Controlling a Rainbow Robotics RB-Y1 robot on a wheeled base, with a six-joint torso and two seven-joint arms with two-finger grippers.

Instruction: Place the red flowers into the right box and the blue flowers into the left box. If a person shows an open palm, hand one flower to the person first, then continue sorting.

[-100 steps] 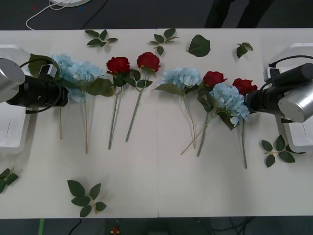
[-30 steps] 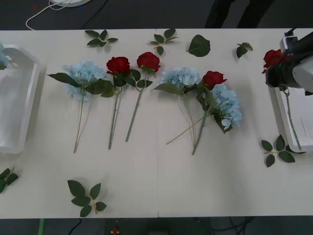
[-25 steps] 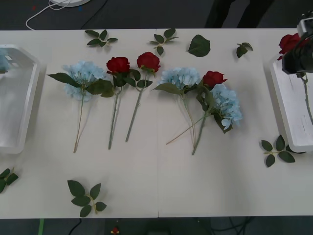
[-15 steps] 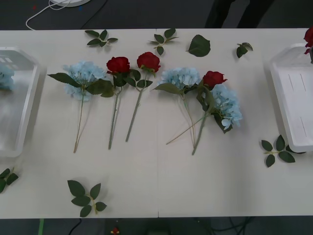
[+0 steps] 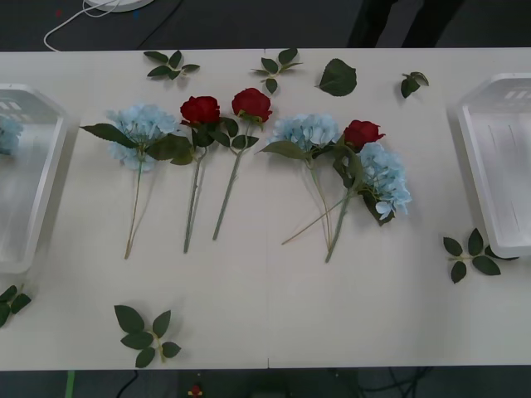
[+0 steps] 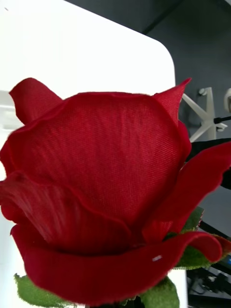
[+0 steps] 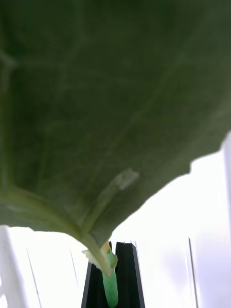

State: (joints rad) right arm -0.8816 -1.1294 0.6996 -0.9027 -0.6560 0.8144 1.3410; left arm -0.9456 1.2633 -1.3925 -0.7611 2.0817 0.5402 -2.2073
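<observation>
**Q:** How are the flowers distributed on the desk (image 5: 265, 307)?

**A:** A row is formed across the middle. Three red flowers are laid there, two side by side left of centre (image 5: 200, 109) (image 5: 251, 104) and one right of centre (image 5: 362, 133). Three blue flowers are laid among them: one nearest the left box (image 5: 41, 191) at (image 5: 143, 124), one at the centre (image 5: 309, 130), and one (image 5: 387, 176) touching the third rose, their stems crossed. A pale blue bloom (image 5: 5, 133) is seen inside the left box, at the desk's left edge. The right box (image 5: 470, 157) is placed at the right edge. Loose leaf sprigs (image 5: 145, 332) are scattered around the row.

**Q:** What is shown of each tool?

**A:** In the left wrist view, the left tool (image 7: 117, 279) is pressed together, its black fingers (image 7: 127, 274) pinching a leafy stem (image 7: 109, 284) with a large green leaf above it, over a white slotted surface (image 7: 192, 269). In the right wrist view, a red bloom (image 6: 101, 183) is seen very close, above a white surface (image 6: 86, 43). The right tool is closed, holding the red flower.
</observation>
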